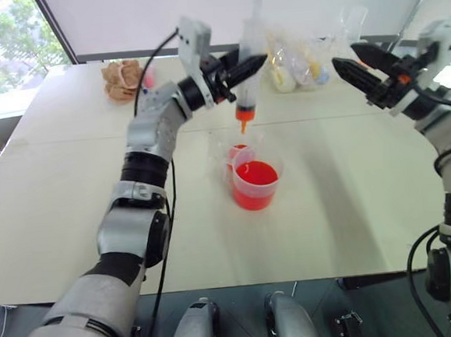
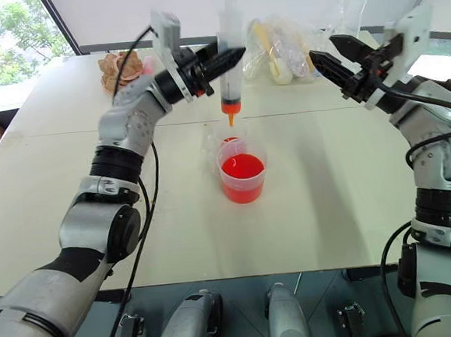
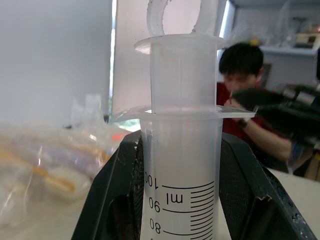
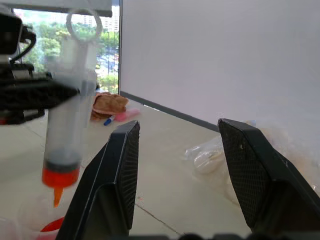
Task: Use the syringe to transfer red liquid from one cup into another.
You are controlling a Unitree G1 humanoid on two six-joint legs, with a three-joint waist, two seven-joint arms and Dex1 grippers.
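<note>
Pale worktop [image 1: 353, 205] spanned room, seam crossing it. White wall panel [image 1: 275, 8] stood behind far edge. Window [image 1: 5, 45] at far left corner showed daylight, green trees.

The syringe [image 2: 229, 59] is clear, smooth plastic with printed black scale marks, a translucent white plunger and a glossy orange tip. Both cups, the larger [image 2: 242, 175] and the smaller [image 1: 237, 151], look like thin clear glossy plastic. The surface [image 2: 329, 199] is matt pale laminate, and each hand's fingers [image 4: 122, 170] are matt black with finely textured pads.
</note>
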